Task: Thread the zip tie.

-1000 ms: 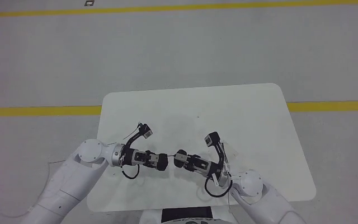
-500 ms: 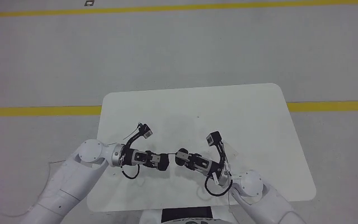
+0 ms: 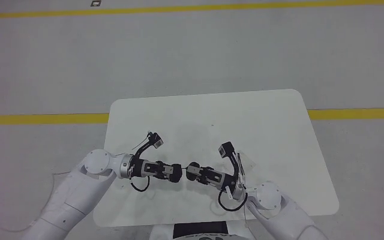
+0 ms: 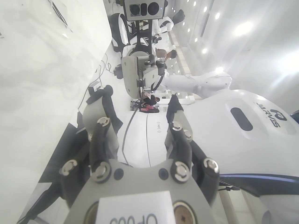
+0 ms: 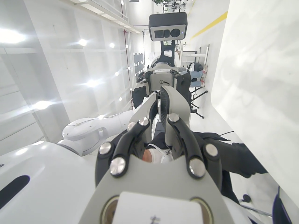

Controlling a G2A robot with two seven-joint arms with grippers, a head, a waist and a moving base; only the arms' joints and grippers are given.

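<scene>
Left gripper jaws apart. Thin dark zip tie runs between them, above tabletop. Right gripper jaws together; whether they pinch zip tie is hidden. In top view, zip tie visible as a thin dark strip between the gripper tips.

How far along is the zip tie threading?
Done: the zip tie is off the table, apparently pinched in the shut right hand. In hand: the hands face each other closely, and the strip runs through the open left hand. Left: no closed loop is visible, so threading looks undone.
</scene>
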